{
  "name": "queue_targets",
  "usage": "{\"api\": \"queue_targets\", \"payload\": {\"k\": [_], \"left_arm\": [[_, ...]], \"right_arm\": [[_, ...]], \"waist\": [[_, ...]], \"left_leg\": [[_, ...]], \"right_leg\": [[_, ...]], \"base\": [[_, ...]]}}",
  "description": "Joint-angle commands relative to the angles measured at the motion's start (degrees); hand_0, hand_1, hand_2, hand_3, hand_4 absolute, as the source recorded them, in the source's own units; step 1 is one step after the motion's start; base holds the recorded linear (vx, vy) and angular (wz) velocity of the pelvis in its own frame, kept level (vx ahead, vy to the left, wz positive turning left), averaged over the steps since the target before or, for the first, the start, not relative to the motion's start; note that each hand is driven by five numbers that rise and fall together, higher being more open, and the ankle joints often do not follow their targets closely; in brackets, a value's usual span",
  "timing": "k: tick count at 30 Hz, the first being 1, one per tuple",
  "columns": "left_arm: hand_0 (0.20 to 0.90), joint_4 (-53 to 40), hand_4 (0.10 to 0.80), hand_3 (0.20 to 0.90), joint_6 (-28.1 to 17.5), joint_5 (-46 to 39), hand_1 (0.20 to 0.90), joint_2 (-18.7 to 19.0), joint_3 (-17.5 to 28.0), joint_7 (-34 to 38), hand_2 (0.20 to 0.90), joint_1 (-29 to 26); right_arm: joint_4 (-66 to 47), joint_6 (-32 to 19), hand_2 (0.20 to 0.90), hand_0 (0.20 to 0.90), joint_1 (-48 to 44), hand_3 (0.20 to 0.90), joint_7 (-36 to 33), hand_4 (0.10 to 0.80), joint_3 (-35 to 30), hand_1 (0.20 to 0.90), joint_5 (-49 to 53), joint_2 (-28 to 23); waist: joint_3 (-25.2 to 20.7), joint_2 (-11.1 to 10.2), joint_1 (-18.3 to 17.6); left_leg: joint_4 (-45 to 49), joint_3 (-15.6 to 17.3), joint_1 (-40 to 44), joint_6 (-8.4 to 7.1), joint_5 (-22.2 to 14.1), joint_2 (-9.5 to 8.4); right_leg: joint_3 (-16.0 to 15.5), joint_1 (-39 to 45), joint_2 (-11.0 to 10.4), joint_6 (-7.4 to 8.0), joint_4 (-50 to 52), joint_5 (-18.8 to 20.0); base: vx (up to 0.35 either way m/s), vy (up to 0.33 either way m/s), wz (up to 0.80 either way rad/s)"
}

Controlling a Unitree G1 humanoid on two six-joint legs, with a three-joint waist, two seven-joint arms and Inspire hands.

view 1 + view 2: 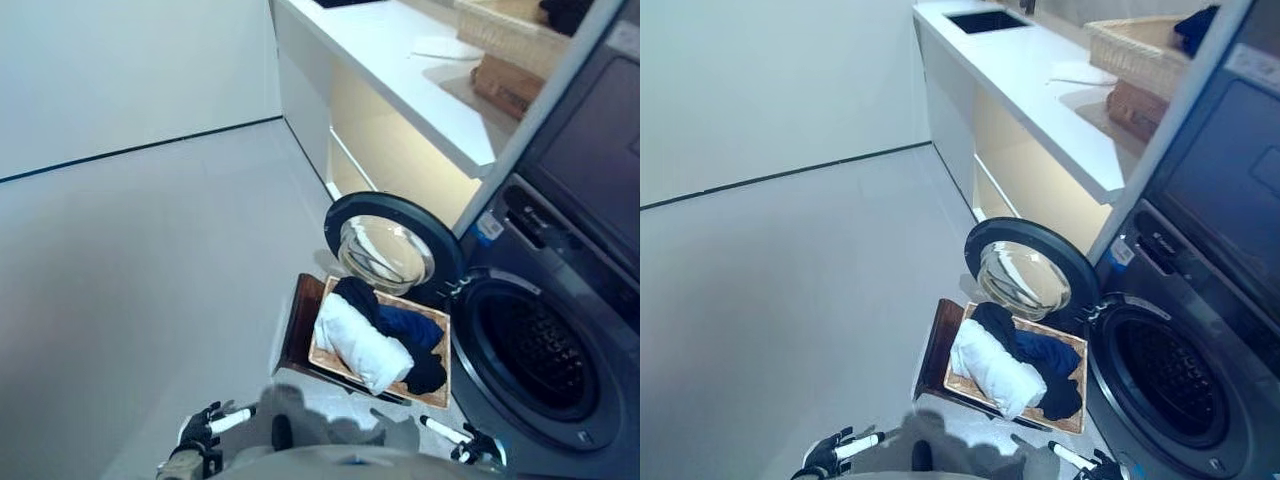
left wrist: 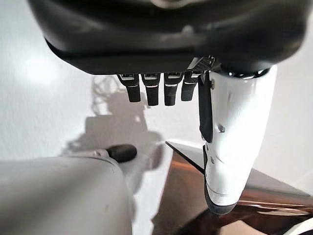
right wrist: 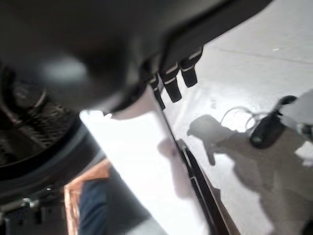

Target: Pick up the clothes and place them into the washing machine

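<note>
Your clothes [image 1: 375,340] sit heaped in rectangular woven basket [image 1: 437,322] at 5 o'clock: plump white roll, dark navy folds behind. Washing machine [image 1: 540,360] at 3 o'clock, round glass door [image 1: 385,248] swung open. Left hand [image 1: 205,428] and right hand [image 1: 470,445] low, fingers straight, empty.

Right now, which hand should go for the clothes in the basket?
Probably right. The right hand hangs open just below the near right corner of the woven basket of white and dark clothes, beside the open dark washing machine drum. The left hand, also open, sits farther left.
</note>
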Motion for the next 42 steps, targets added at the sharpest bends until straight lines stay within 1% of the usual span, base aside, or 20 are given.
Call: {"api": "queue_targets", "payload": {"k": [1, 3, 5, 7, 11, 20, 23, 25, 27, 28, 29, 30, 31, 32, 34, 36, 38, 39, 41, 42], "left_arm": [[0.9, -0.49, 0.8, 0.9, -2.09, -0.44, 0.9, 1.74, -1.23, 1.96, 0.9, -0.83], [0.9, -0.72, 0.8, 0.9, -2.57, -0.74, 0.9, 2.33, -1.58, 2.54, 0.9, -1.78], [0.9, -1.32, 0.8, 0.9, -2.58, -1.15, 0.9, 2.53, -1.3, 2.51, 0.9, -2.02], [0.9, -1.19, 0.8, 0.9, -2.45, -0.86, 0.9, 2.12, -1.24, 2.59, 0.9, -2.05], [0.9, 0.24, 0.8, 0.9, -1.97, 0.04, 0.9, 0.82, -1.11, 2.26, 0.9, -1.13], [0.9, 2.35, 0.8, 0.9, -1.16, 1.62, 0.9, 0.58, 0.08, 1.51, 0.9, 1.32], [0.9, 2.41, 0.8, 0.9, -1.13, 1.76, 0.9, 1.48, 0.58, 1.36, 0.9, 1.63], [0.9, 2.42, 0.8, 0.9, -1.11, 1.89, 0.9, 1.86, 0.62, 1.25, 0.9, 1.47], [0.9, 2.64, 0.8, 0.9, -1.06, 1.99, 0.9, 2.58, 0.36, 1.33, 0.9, 0.86], [0.9, 2.71, 0.8, 0.9, -1.09, 1.9, 0.9, 2.87, 0.33, 1.36, 0.9, 0.74], [0.9, 2.48, 0.8, 0.9, -1.3, 1.54, 0.9, 3.29, 0.0, 1.72, 0.9, 0.3], [0.9, 2.3, 0.8, 0.9, -1.44, 1.15, 0.9, 3.51, -0.07, 1.89, 0.9, 0.09], [0.9, 2.3, 0.8, 0.9, -1.44, 1.14, 0.9, 3.52, -0.08, 1.89, 0.9, 0.1], [0.9, 2.27, 0.8, 0.9, -1.61, 0.8, 0.9, 3.76, -0.25, 2.13, 0.9, -0.05], [0.9, 2.18, 0.8, 0.9, -1.7, 0.33, 0.9, 4.08, -0.4, 2.6, 0.9, -0.24], [0.9, 2.28, 0.8, 0.9, -1.77, -0.38, 0.9, 4.57, -0.21, 2.83, 0.9, -0.51], [0.9, 2.5, 0.8, 0.9, -1.6, -0.55, 0.9, 4.51, 0.46, 2.81, 0.9, -0.45], [0.9, 2.33, 0.8, 0.9, -1.6, -0.95, 0.9, 4.22, 0.71, 2.65, 0.9, -0.27], [0.9, 1.92, 0.8, 0.9, -1.7, -1.27, 0.9, 4.08, 0.81, 2.75, 0.9, -0.39], [0.9, 1.63, 0.8, 0.9, -1.84, -1.04, 0.9, 3.81, 0.68, 2.85, 0.9, -0.52]], "right_arm": [[-4.05, -2.49, 0.9, 0.9, -6.28, 0.9, -2.22, 0.8, 0.2, 0.9, 0.0, -3.99], [-4.77, -2.43, 0.9, 0.9, -7.75, 0.9, -2.6, 0.8, 0.9, 0.9, -0.29, -3.84], [-4.17, -2.25, 0.9, 0.9, -7.95, 0.9, -2.5, 0.8, 1.53, 0.9, -0.69, -3.68], [-4.1, -2.17, 0.9, 0.9, -7.86, 0.9, -2.54, 0.8, 1.96, 0.9, -0.84, -2.89], [-2.82, -2.1, 0.9, 0.9, -6.3, 0.9, -2.08, 0.8, 1.4, 0.9, -0.99, -1.82], [-2.99, -2.03, 0.9, 0.9, -4.86, 0.9, -1.67, 0.8, -0.02, 0.9, -1.09, -1.62], [-3.44, -1.96, 0.9, 0.9, -5.04, 0.9, -1.27, 0.8, 0.21, 0.9, -0.98, -1.51], [-3.48, -1.96, 0.9, 0.9, -5.19, 0.9, -1.06, 0.8, 0.39, 0.9, -0.89, -1.47], [-3.94, -2.07, 0.9, 0.9, -5.51, 0.9, -1.12, 0.8, 0.75, 0.9, -0.91, -1.27], [-4.18, -2.03, 0.9, 0.9, -5.6, 0.9, -1.21, 0.8, 0.95, 0.9, -1.05, -1.13], [-4.55, -1.91, 0.9, 0.9, -5.63, 0.9, -1.38, 0.8, 1.0, 0.9, -1.45, -0.94], [-4.71, -1.67, 0.9, 0.9, -5.66, 0.9, -1.46, 0.8, 0.82, 0.9, -1.58, -0.8], [-4.72, -1.66, 0.9, 0.9, -5.65, 0.9, -1.47, 0.8, 0.81, 0.9, -1.58, -0.79], [-4.94, -1.45, 0.9, 0.9, -5.61, 0.9, -1.52, 0.8, 0.81, 0.9, -1.75, -0.61], [-5.46, -1.13, 0.9, 0.9, -5.5, 0.9, -1.48, 0.8, 0.95, 0.9, -1.95, -0.32], [-6.05, -0.94, 0.9, 0.9, -5.74, 0.9, -1.37, 0.8, 1.37, 0.9, -2.1, 0.23], [-5.74, -0.74, 0.9, 0.9, -5.62, 0.9, -1.16, 0.8, 1.71, 0.9, -2.75, 0.63], [-5.43, -0.73, 0.9, 0.9, -5.65, 0.9, -0.98, 0.8, 2.37, 0.9, -3.27, 0.78], [-5.56, -0.95, 0.9, 0.9, -5.76, 0.9, -0.97, 0.8, 3.35, 0.9, -3.61, 1.06], [-6.0, -1.14, 0.9, 0.9, -5.81, 0.9, -1.13, 0.8, 3.7, 0.9, -3.5, 0.85]], "waist": [[1.03, 1.54, 1.54], [2.0, 2.02, 1.99], [1.84, 1.93, 1.95], [1.2, 1.32, 2.12], [-0.25, 0.44, 2.13], [-2.36, 0.36, 2.13], [-1.93, 0.59, 2.29], [-1.48, 0.55, 2.24], [-0.33, 0.67, 2.22], [0.04, 0.98, 2.28], [0.24, 1.44, 2.44], [0.18, 1.15, 2.45], [0.3, 1.2, 2.38], [0.23, 0.63, 2.25], [0.19, -0.62, 2.02], [-0.1, -2.28, 2.17], [-0.51, -3.41, 2.63], [-0.92, -3.61, 2.59], [-1.45, -3.61, 2.57], [-1.67, -3.71, 2.6]], "left_leg": [[8.7, 1.19, -6.21, -3.71, -5.05, 1.28], [8.86, 1.83, -6.21, -4.09, -5.61, 1.69], [9.51, 1.53, -6.15, -4.38, -5.77, 1.79], [9.0, 1.46, -5.56, -4.51, -5.87, 1.97], [8.66, 0.9, -4.66, -4.55, -6.48, 1.81], [8.55, 0.61, -2.95, -3.94, -8.5, 0.41], [8.82, 0.98, -2.53, -2.56, -9.26, 0.0], [9.28, 0.93, -2.48, -2.26, -9.44, -0.19], [10.5, 0.77, -2.3, -1.94, -9.88, -0.34], [11.01, 0.98, -2.09, -1.94, -10.26, 0.05], [11.66, 0.55, -2.04, -2.63, -10.52, 1.4], [11.89, 0.12, -1.84, -3.25, -10.66, 2.07], [11.92, 0.03, -1.71, -3.26, -10.71, 2.1], [12.15, -0.36, -1.55, -3.9, -10.87, 2.75], [12.3, -0.75, -0.7, -4.96, -11.29, 3.86], [12.37, -1.06, 0.15, -6.43, -11.42, 5.74], [11.93, -1.56, 0.96, -7.73, -11.37, 7.23], [10.86, -2.34, 1.47, -8.51, -10.5, 8.64], [8.34, -4.3, 2.2, -9.81, -7.97, 11.55], [7.31, -5.15, 2.15, -10.15, -7.06, 12.38]], "right_leg": [[-3.58, -8.16, 1.24, -1.9, 9.24, 7.25], [-7.55, -10.34, -0.39, -2.29, 5.59, 8.49], [-8.56, -8.51, -0.17, -2.08, 2.64, 8.87], [-8.06, -7.27, 0.26, -2.03, 0.18, 8.81], [-8.96, -4.89, 0.27, -2.0, -2.02, 8.03], [-8.07, -2.3, -0.98, -0.78, -4.21, 8.6], [-7.12, -4.52, -1.48, -0.3, 2.63, 8.54], [-6.47, -5.84, -1.73, -0.4, 6.06, 9.0], [-6.97, -7.47, -3.61, -0.56, 9.24, 10.8], [-7.63, -7.89, -5.44, -0.63, 8.97, 12.26], [-7.46, -8.78, -7.86, -1.06, 6.49, 14.12], [-7.49, -8.82, -9.51, -0.67, 3.42, 16.14], [-7.64, -8.49, -9.46, -0.67, 3.16, 16.24], [-6.83, -9.07, -11.08, -0.15, -0.2, 18.39], [-5.14, -8.93, -11.78, 0.87, -4.45, 20.82], [-4.58, -9.43, -11.22, 1.88, -5.46, 20.84], [-7.61, -8.55, -10.18, 2.18, -5.27, 17.81], [-7.68, -8.57, -8.86, 2.03, -4.11, 15.8], [-8.3, -9.06, -6.15, 0.75, -2.24, 13.21], [-8.87, -8.86, -5.21, 0.38, -2.31, 12.55]], "base": [[-0.09, 0.192, -0.47], [-0.037, 0.054, -0.23], [0.082, -0.009, 0.0], [0.091, -0.022, 0.01], [0.088, -0.029, 0.11], [0.067, 0.04, -0.02], [0.019, 0.109, -0.2], [-0.005, 0.027, -0.05], [-0.033, 0.014, -0.04], [-0.019, -0.096, 0.01], [0.006, -0.18, 0.09], [0.016, -0.165, 0.14], [0.033, -0.181, 0.16], [0.041, -0.181, 0.18], [0.061, -0.316, 0.22], [0.063, -0.381, 0.15], [0.074, -0.409, 0.11], [0.075, -0.434, 0.28], [0.04, -0.404, 0.44], [0.012, -0.342, 0.53]]}}
